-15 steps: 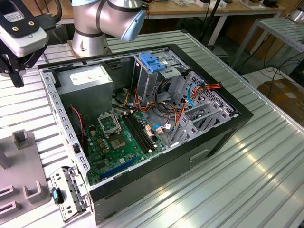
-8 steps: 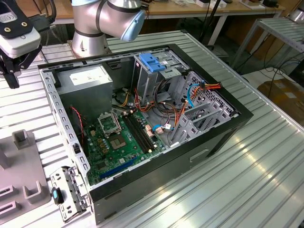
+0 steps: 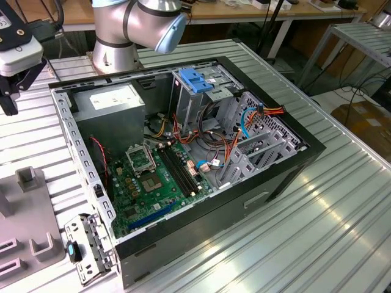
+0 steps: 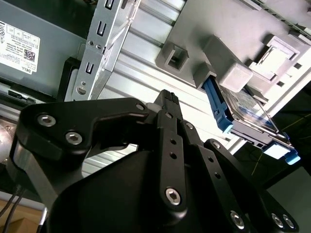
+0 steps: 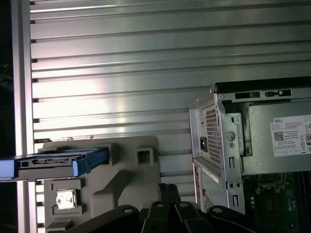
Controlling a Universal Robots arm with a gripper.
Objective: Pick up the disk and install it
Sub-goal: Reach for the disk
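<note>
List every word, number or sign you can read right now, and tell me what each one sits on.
On the power supply box, the white sticker: the maker's name, "DELL", a square code and lines of fine print not clear enough to quote.
On the disk: it lies nearly edge-on in both wrist views, so its label cannot be read.
I can make out no other text.

Overhead light throws white glare across the ribbed metal table (image 5: 112, 104) in my first wrist view. The inside of the computer case (image 3: 278, 177) sits in soft shadow in the exterior view, and the gripper (image 4: 167, 99) reads near-black in the second wrist view.
</note>
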